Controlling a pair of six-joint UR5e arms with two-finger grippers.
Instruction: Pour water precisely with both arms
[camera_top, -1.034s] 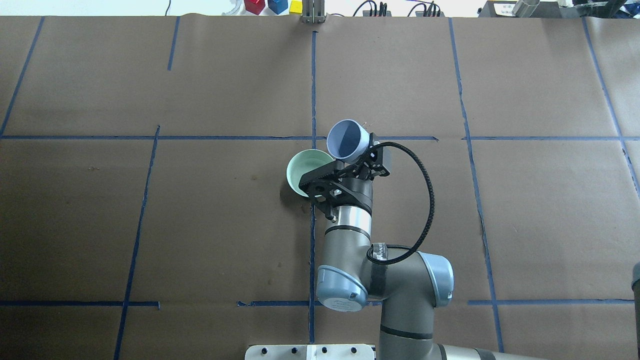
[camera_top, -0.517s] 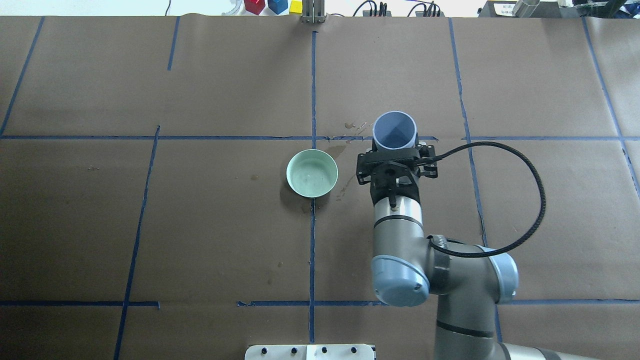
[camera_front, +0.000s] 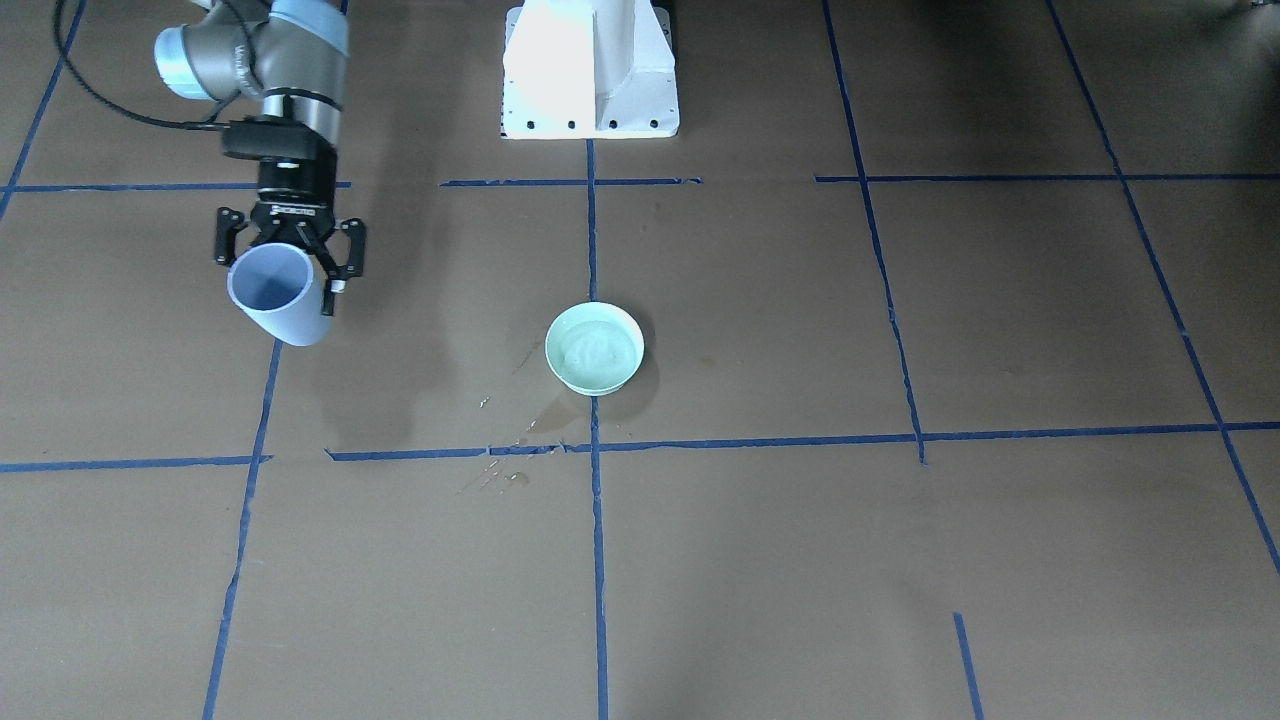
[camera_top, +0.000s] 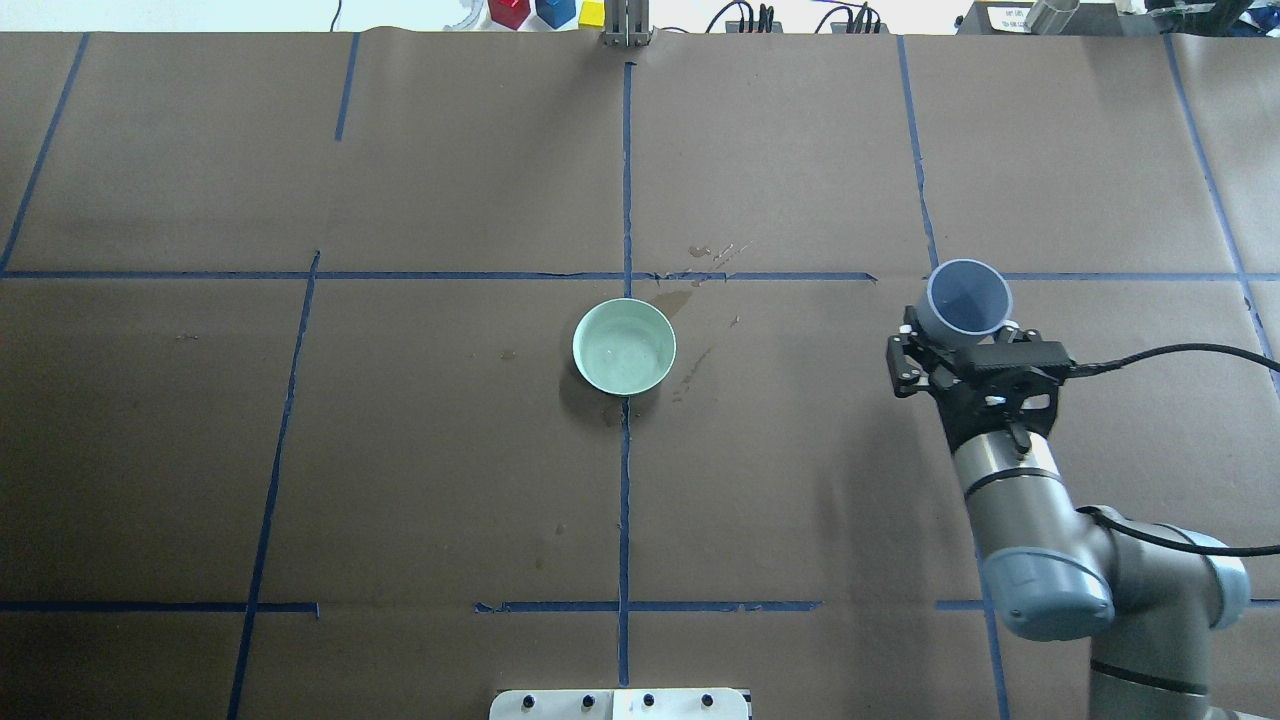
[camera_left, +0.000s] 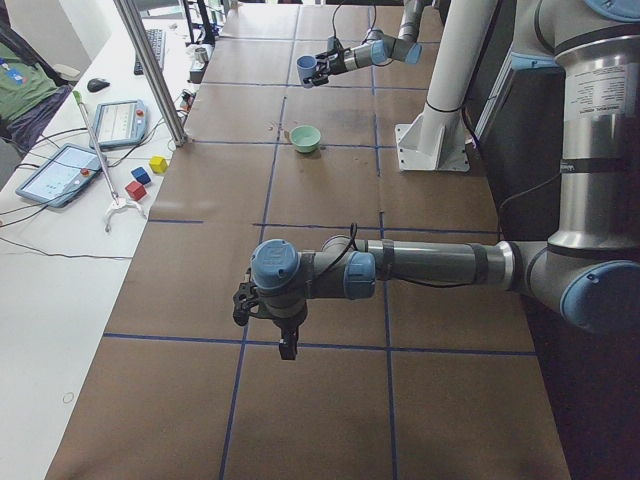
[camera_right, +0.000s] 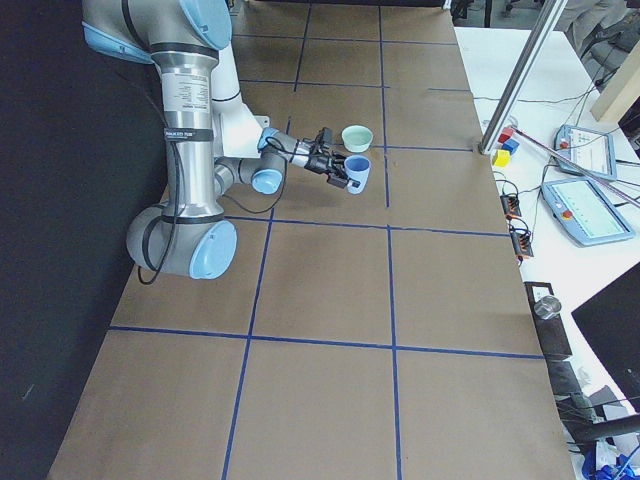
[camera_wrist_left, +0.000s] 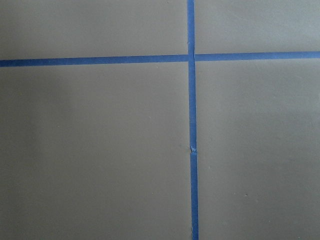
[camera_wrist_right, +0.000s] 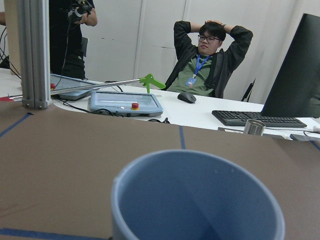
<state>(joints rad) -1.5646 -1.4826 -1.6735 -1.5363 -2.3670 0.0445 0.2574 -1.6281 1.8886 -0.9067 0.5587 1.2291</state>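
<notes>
We see the right arm (camera_top: 1030, 520) reaching out over the brown tabletop (camera_top: 400, 450), its claw (camera_top: 960, 328) clenched around a pale blue cup (camera_top: 968, 298). The cup is held above the surface and nearly upright, its mouth turned up. It hangs well apart from the mint-green bowl (camera_top: 624, 347), off to the robot's right of it.

The bowl sits on the central strip of blue tape (camera_top: 626, 180), just short of a crossing of lines. Inside it we make out a faint, glossy, rippled surface – the water (camera_front: 594, 350), a small amount. More of it lies outside the bowl: a dark wet patch (camera_top: 678, 300) just beside the rim on the far side, with scattered drops (camera_front: 500, 475) trailing over the tape line nearby.

From the right wrist camera, the cup's rim (camera_wrist_right: 197, 190) fills the lower frame. Its inside appears dry, though the bottom is cut off and we cannot be sure. Beyond the tabletop's edge a person (camera_wrist_right: 207, 60) sits leaning back, hands behind the head, near a keyboard (camera_wrist_right: 257, 118) and a control tablet (camera_wrist_right: 125, 103).

The left arm (camera_left: 430, 265) stretches low over the near end of the tabletop – far from bowl and cup. Its claw (camera_left: 283, 335) points down at the surface; it is wide open. Its wrist camera shows only brown paper and crossing tape lines (camera_wrist_left: 191, 125).
</notes>
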